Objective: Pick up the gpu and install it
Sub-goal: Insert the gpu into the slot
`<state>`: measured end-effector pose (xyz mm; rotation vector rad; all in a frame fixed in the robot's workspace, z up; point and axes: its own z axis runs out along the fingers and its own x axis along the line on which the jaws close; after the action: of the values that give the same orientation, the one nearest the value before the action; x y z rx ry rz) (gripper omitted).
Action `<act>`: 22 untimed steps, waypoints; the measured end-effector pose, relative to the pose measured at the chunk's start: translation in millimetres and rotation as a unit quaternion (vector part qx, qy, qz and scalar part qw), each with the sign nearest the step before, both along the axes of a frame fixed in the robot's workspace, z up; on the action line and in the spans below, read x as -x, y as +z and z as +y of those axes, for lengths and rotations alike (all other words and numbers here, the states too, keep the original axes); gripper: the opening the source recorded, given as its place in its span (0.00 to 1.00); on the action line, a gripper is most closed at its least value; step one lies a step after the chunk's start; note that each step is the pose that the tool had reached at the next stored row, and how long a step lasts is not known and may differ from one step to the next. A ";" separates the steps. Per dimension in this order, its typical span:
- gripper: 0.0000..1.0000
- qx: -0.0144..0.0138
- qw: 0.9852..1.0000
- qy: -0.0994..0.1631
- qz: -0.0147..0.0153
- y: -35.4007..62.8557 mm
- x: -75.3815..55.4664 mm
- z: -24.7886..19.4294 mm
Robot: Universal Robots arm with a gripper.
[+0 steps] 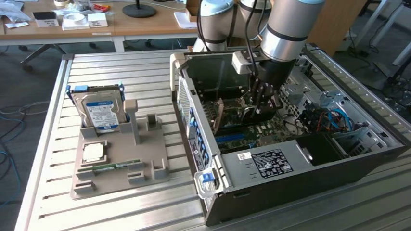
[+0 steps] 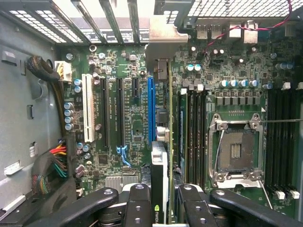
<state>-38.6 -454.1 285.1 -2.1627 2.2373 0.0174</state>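
The gpu (image 1: 232,114) hangs upright inside the open computer case (image 1: 282,166), a green board with a black cooler, and my gripper (image 1: 263,102) is shut on it from above. In the wrist view the gpu (image 2: 161,156) appears edge-on between my black fingers (image 2: 138,203), with my gripper (image 2: 163,201) closed around it. Its silver end bracket (image 2: 163,45) reaches toward the case's rear slot openings. The card stands over the motherboard (image 2: 132,123), right beside the long blue slot (image 2: 150,109). I cannot tell whether its lower edge touches the slot.
A grey fixture (image 1: 147,168) on the slatted metal table holds a silver hard drive with a blue label (image 1: 99,113), a square chip (image 1: 94,152) and a thin green memory stick (image 1: 109,167). Cable bundles (image 2: 52,163) and the processor socket (image 2: 235,149) flank the slots.
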 end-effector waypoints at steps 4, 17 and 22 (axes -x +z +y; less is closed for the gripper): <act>0.27 0.000 1.000 0.000 0.000 -2.3 0.9 -1.3; 0.27 0.000 1.000 0.003 0.000 -8.6 8.6 -4.1; 0.27 0.000 1.000 0.003 0.000 -8.9 9.5 -6.9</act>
<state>-48.1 -460.9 276.2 -2.1683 2.2311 0.0183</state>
